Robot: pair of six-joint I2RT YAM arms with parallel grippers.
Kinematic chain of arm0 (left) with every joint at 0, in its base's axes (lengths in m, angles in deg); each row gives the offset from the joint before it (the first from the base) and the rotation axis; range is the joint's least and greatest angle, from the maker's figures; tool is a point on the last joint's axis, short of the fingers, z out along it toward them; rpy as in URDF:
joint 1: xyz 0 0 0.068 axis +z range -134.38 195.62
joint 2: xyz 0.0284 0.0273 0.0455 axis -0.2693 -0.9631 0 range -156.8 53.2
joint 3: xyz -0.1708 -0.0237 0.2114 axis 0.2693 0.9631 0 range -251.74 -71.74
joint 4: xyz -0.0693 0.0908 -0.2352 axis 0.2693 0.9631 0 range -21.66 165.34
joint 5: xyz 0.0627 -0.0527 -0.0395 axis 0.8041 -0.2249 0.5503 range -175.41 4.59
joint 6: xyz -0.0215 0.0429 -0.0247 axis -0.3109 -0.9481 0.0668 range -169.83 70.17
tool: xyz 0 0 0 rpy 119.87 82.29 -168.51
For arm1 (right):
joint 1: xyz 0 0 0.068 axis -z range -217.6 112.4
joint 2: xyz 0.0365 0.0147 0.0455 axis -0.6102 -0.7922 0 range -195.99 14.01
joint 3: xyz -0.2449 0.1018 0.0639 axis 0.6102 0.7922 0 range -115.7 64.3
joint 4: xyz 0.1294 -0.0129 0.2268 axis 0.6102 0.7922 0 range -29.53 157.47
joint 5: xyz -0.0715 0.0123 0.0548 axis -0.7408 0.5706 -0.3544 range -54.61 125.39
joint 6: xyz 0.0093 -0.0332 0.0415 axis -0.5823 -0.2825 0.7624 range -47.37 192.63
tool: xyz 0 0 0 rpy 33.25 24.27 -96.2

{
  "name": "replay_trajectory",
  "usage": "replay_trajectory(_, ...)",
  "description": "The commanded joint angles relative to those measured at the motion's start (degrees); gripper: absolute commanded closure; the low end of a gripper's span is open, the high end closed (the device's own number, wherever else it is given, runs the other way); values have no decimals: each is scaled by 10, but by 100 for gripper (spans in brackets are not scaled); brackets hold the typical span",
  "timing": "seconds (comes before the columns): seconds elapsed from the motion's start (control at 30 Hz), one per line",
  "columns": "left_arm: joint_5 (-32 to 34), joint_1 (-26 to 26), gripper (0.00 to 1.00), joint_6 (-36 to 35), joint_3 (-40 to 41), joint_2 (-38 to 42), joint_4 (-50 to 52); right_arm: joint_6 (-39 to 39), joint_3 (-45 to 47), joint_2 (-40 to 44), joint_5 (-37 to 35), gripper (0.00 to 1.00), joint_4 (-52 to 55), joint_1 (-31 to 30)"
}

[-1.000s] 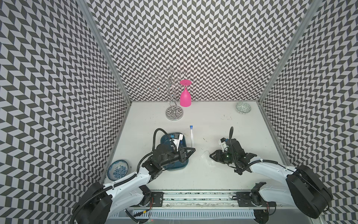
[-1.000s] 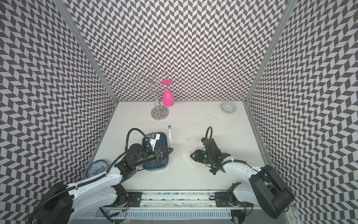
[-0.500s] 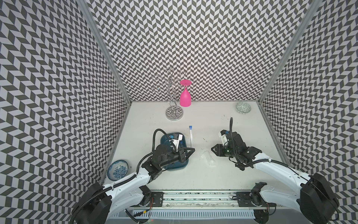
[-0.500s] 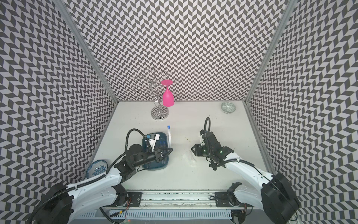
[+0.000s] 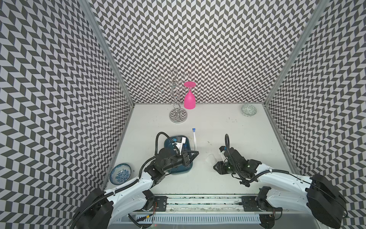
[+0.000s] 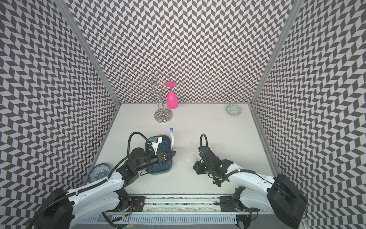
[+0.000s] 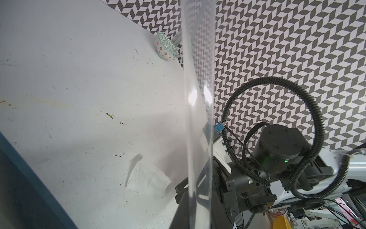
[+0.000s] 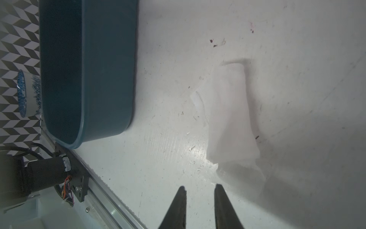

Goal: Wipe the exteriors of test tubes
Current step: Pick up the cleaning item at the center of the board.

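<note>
We start at the left gripper (image 5: 196, 153). Its fingers are pressed together at the 3 o'clock rim of the teal tray (image 5: 174, 172). In the left wrist view a clear test tube (image 7: 198, 119) crosses the whole frame right at the camera, so we read it as pinched there, though the pads are out of sight. On the right gripper (image 8: 200, 198) we see two dark fingertips a narrow gap apart with only tabletop between them. The white tissue (image 8: 231, 119) lies crumpled just beside the tips and apart from them. From above, that tissue (image 5: 209, 158) sits at 3 o'clock of the tray, with a bare strip of table between it and the tray's wall (image 8: 107, 79). The capped test tube (image 5: 194, 138) in the left gripper reaches along the tray's side at about 1 o'clock, its blue cap pointing to 12; we cannot tell whether it touches the rim. The scuffed white table (image 5: 247, 138) is bare from the right arm out toward 2 and 3 o'clock. At 12 o'clock stands a wire rack (image 5: 177, 116) with a pink glass (image 5: 189, 101) hanging upside down from it. A green-patterned bowl (image 5: 248, 110) sits in the far corner at 2 o'clock, and a blue-patterned bowl (image 5: 120, 173) sits at 8 o'clock against the left wall. Chevron walls (image 5: 198, 49) close three sides, and a rail (image 5: 198, 204) runs along the 6 o'clock edge.
</note>
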Motion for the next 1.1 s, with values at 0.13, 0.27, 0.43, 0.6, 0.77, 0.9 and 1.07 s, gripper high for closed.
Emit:
replay_trajectory(0.13,5,-2,83,1,5,6,5,35,33,8,-14,75,-112,-5)
replay_trajectory(0.27,4,-2,83,2,4,6,5,39,39,-7,-9,74,-142,-5)
replay_trajectory(0.43,5,-1,83,0,3,6,9,42,35,-41,-11,74,-162,-5)
replay_trajectory(0.6,5,-2,83,-2,1,5,10,44,30,-65,-17,75,-171,-5)
replay_trajectory(0.77,4,-2,83,-3,0,4,10,44,26,-80,-29,75,-167,-5)
replay_trajectory(0.9,5,-2,83,-3,0,5,11,44,22,-90,-34,75,-162,-5)
replay_trajectory(1.07,5,-1,83,-3,1,7,13,30,0,-78,-20,75,-136,-9)
